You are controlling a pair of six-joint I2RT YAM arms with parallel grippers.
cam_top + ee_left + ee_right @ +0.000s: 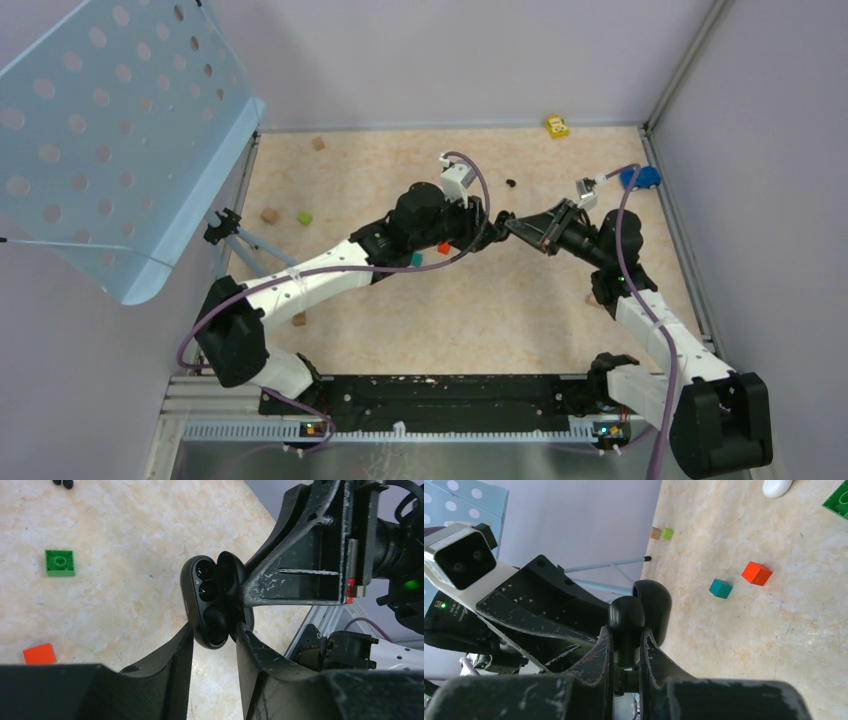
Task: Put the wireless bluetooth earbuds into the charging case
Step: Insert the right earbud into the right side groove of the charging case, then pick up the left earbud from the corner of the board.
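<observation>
Left gripper (214, 628): fingers apart, one on each side of the near end of the charging case (204, 600).
Right gripper (625, 632): clamped tight on one rounded half of the case, coming at it from the side opposite the left fingers.
Finger surfaces: matte black, wedge-shaped, scuffed with pale scratches.
Case build: glossy black plastic, a pebble-shaped clamshell with its lid swung open; the base has moulded oval wells.
Case axis: the long axis runs in line with the left fingers and points away from them. The open face turns toward the left wrist camera, and the lid stands on the right gripper's side.
Wells: the one nearest the left fingertips looks dark and filled, possibly by a seated black bud, though the view is too dim to be sure.
Black earbuds (67, 483): two tiny rounded buds on the table (125, 540), well ahead and left of the left fingers.
White rounded object: glossy, well ahead and right of the right fingers.
Table: smooth, beige, marbled.
Loose blocks: green studded brick (60, 562) and orange cube (39, 653) lie left of the left fingers; teal cube (721, 588) lies right of the right fingers.
</observation>
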